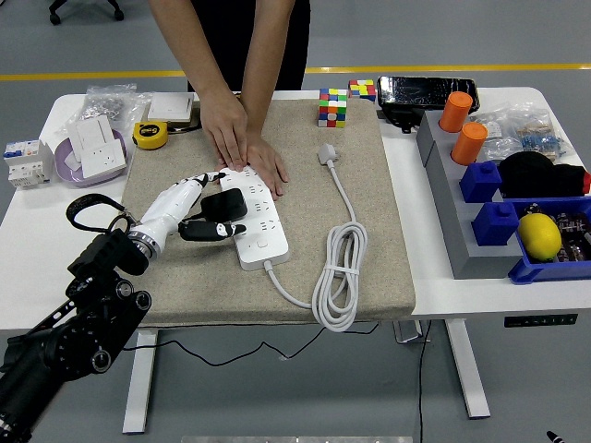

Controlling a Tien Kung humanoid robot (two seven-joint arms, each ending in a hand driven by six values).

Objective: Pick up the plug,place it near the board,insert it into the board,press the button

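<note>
A white power strip lies on the beige mat, its white cable coiled to the right. A person's two hands press down on the strip's far end. My left hand is shut on a black plug and holds it at the strip's left edge, over its sockets. I cannot tell whether the plug's prongs are in a socket. The right arm is not in view.
A purple bowl with a white socket, a yellow tape measure and a white breaker stand at the left. Two colour cubes sit at the mat's far edge. Blue bins, orange cups and a lemon are at the right.
</note>
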